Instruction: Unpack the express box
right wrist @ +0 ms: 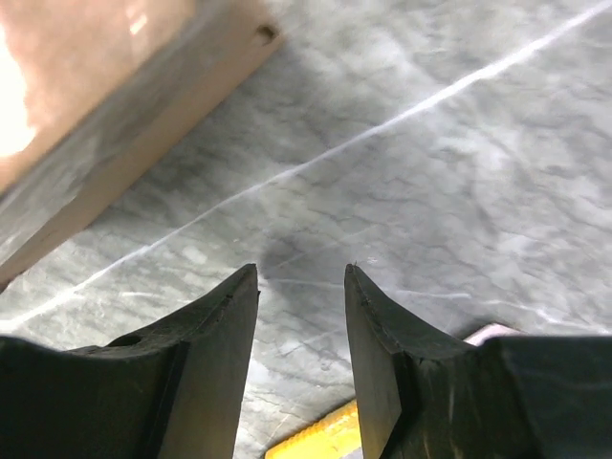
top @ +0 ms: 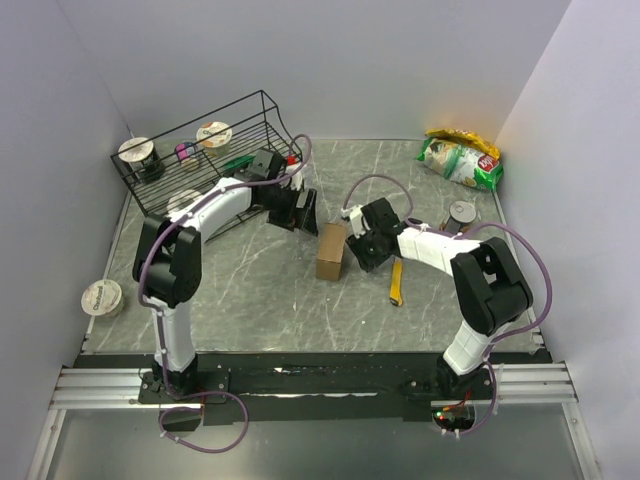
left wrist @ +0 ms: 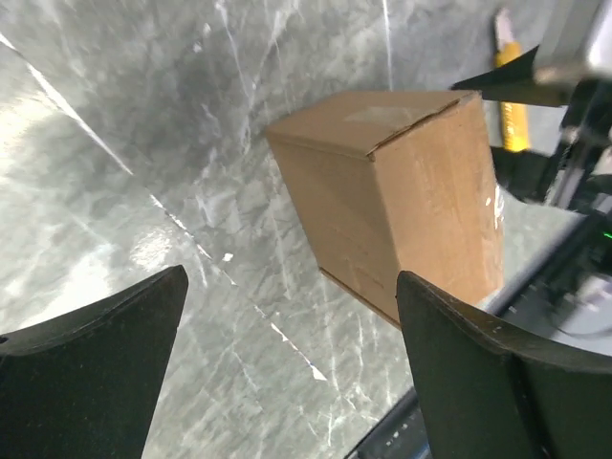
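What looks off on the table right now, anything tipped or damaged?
Nothing damaged or spilled. The express box stands upright, flaps shut. Only oddity: one lidded cup sits alone at far left, apart from the wire rack holding the others.

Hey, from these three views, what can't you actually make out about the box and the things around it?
- Inside of the box: in every view, the closed flaps hide it.
- Most of the box: right wrist view, cut off by the top and left edges and blurred by glare.
- The yellow tool: right wrist view, only a sliver shows above the bottom edge.
- Labels on the cups in the rack: top view, too small to read.
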Controlling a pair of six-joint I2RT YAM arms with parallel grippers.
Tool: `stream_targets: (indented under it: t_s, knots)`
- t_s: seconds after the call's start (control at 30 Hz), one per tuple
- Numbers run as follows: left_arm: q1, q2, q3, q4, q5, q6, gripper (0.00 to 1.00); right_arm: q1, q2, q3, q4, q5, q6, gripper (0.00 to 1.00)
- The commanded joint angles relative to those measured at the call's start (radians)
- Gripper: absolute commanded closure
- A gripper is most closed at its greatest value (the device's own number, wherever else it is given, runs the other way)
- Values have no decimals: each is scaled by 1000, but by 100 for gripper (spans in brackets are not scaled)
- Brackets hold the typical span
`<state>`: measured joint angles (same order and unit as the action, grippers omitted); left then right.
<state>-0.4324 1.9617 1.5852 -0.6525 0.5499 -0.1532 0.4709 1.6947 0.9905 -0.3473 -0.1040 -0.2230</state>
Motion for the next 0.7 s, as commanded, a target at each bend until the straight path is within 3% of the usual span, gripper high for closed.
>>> stream_targets:
  t_s: [0.0, 0.27, 0.5, 0.67]
  knots:
    - [-78, -52, 88, -82, -224, -8, 3, -41, -73, 54, -7, 72, 92, 51]
    - [-186, 45, 241, -98, -306, -36, 4, -196, -115, 71, -71, 93, 221, 54]
    - [-261, 104, 300, -111, -456, -71, 4, -209, -144, 17, -73, 61, 221, 56]
    - [-301, 121, 305, -134, -475, -80, 4, -213, -145, -3, -61, 38, 246, 57]
